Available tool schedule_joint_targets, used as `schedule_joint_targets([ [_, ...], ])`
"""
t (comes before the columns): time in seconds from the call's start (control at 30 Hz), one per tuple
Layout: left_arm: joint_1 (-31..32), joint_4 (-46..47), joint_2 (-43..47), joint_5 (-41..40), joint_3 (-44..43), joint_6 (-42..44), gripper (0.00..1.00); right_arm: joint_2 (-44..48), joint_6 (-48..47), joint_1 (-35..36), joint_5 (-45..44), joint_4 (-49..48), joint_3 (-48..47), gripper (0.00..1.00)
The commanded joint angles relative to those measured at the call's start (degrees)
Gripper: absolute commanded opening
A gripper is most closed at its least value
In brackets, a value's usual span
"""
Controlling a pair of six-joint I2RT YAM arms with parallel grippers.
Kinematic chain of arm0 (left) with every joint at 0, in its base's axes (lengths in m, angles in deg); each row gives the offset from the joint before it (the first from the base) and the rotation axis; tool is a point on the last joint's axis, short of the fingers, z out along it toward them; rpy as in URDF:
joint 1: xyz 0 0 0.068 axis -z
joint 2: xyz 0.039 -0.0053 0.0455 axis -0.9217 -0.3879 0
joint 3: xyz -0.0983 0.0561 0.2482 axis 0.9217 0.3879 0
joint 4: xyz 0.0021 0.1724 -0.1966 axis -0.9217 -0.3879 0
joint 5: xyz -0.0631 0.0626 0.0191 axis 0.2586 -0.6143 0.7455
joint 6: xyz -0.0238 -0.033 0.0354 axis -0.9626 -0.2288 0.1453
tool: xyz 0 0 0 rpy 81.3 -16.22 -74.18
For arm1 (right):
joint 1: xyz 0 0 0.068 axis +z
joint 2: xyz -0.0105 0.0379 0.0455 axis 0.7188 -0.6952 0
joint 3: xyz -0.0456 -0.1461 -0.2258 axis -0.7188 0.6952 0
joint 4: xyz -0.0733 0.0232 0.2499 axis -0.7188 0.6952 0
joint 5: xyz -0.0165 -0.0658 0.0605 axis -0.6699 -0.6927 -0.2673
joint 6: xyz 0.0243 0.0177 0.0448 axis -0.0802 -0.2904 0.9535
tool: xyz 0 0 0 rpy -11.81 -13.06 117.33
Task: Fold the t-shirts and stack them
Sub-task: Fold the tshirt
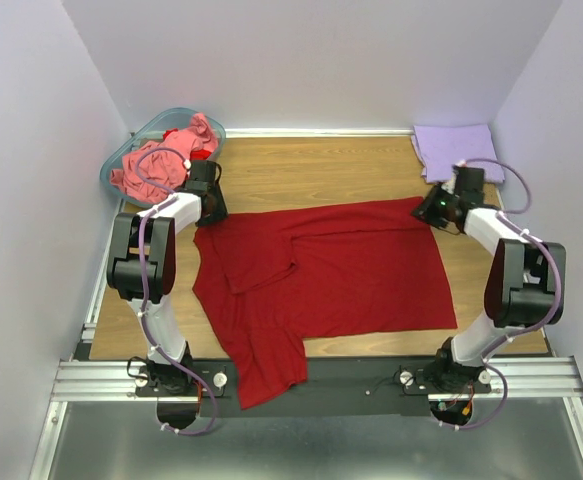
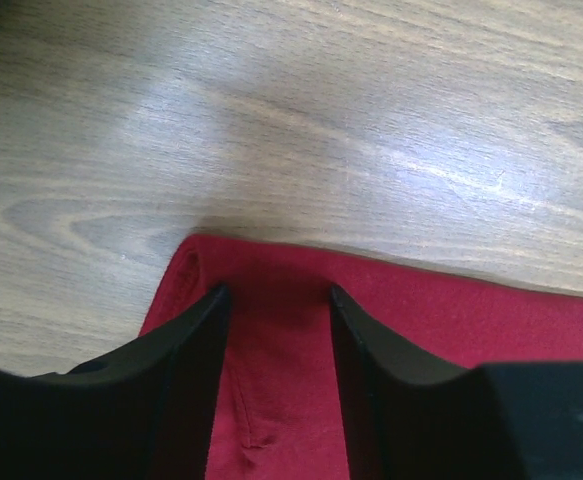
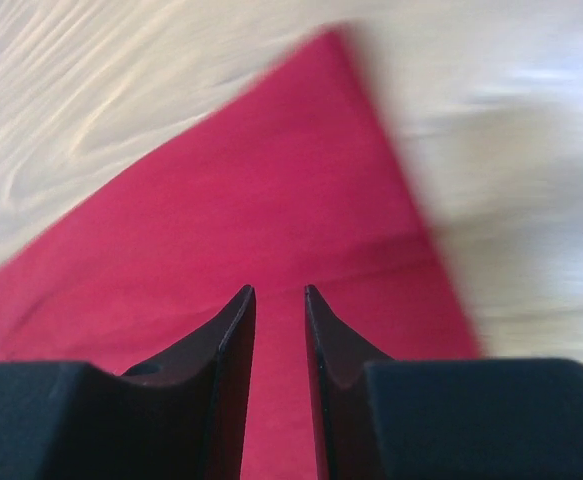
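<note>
A dark red t-shirt [image 1: 351, 270] lies spread on the wooden table [image 1: 321, 170], with one flap folded over its left half and a part hanging past the near edge. My left gripper [image 1: 211, 206] is at its far left corner. In the left wrist view that gripper [image 2: 276, 292] stands open, and the red cloth [image 2: 411, 310] lies flat under the gap. My right gripper [image 1: 434, 208] is at the far right corner. Its jaws [image 3: 279, 290] are a narrow gap apart over the flat cloth [image 3: 271, 180]. A folded lavender t-shirt [image 1: 456, 150] lies at the back right. A salmon-pink t-shirt [image 1: 156, 165] is bunched in the basket.
The translucent teal basket [image 1: 161, 117] stands at the back left corner, just behind my left arm. White walls close in the table on three sides. A metal rail [image 1: 321, 378] with both arm bases runs along the near edge.
</note>
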Motion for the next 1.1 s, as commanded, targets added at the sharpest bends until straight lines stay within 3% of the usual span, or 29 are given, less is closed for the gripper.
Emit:
schedule_joint_targets([
  [0.0, 0.6, -0.8, 2.4, -2.5, -1.0, 1.5, 0.57, 1.8, -6.0, 9.3, -3.2, 1.5, -3.6, 0.33],
  [0.23, 2.6, -0.7, 8.4, -4.3, -0.2, 2.8, 0.65, -5.1, -21.7, 25.9, -4.0, 4.2, -10.9, 0.34],
  [0.43, 6.2, -0.9, 16.1, -8.3, 2.7, 3.7, 0.66, -12.4, -29.5, 38.2, -6.8, 6.8, -18.4, 0.34],
  [0.77, 6.9, -0.3, 26.2, -9.1, 16.0, 3.4, 0.67, -18.4, -31.0, 44.5, -7.1, 7.3, -22.7, 0.34],
  [1.07, 6.8, -0.1, 25.4, -9.2, 15.1, 3.5, 0.67, -21.7, -32.3, 44.9, -7.5, 7.3, -24.8, 0.34],
])
